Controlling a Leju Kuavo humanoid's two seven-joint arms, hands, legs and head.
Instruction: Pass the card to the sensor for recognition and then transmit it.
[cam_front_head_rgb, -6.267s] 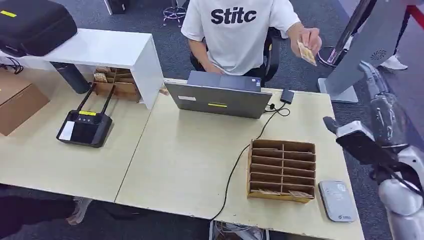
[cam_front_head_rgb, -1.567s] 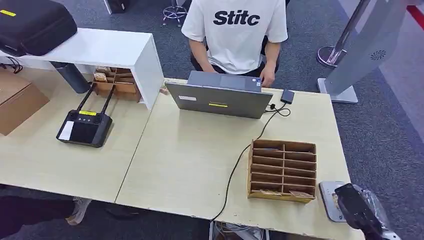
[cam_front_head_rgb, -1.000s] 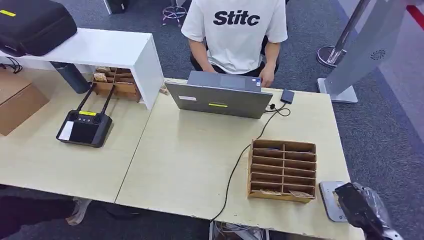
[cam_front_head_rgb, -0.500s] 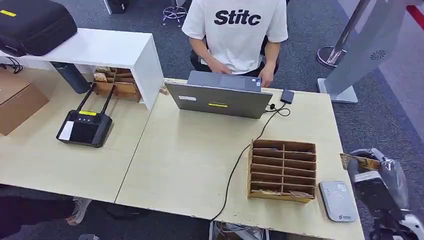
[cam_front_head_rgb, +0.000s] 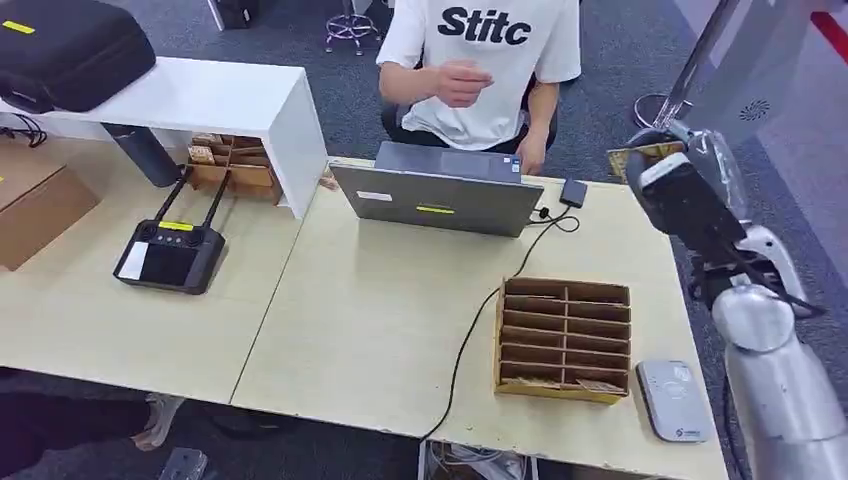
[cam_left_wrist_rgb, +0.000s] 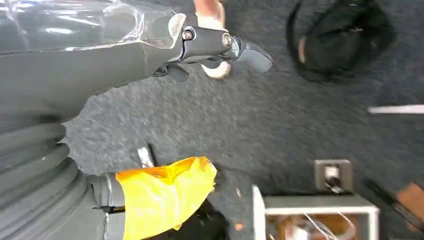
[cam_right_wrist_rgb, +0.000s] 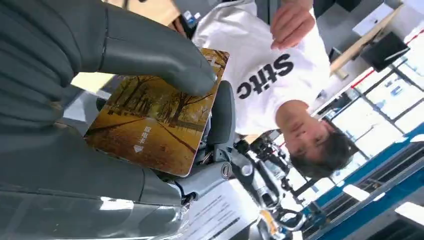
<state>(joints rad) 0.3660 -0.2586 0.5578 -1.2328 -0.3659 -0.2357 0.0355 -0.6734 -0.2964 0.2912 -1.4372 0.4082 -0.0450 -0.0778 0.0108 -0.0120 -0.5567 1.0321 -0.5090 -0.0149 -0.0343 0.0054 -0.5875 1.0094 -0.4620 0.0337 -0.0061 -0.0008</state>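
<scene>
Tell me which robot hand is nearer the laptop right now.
Right. The right hand is raised beside the table's far right edge, holding the card, right of the laptop. The left hand hangs over carpet floor.

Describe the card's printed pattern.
The card shows golden-yellow autumn trees along a path, clearest in the right wrist view.

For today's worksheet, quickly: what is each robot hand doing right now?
Right robot hand: holding the card.
Left robot hand: holds nothing visible; it is open.

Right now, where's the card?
In the head view, the card is held in the right hand, raised at the table's far right, beyond the laptop.
</scene>
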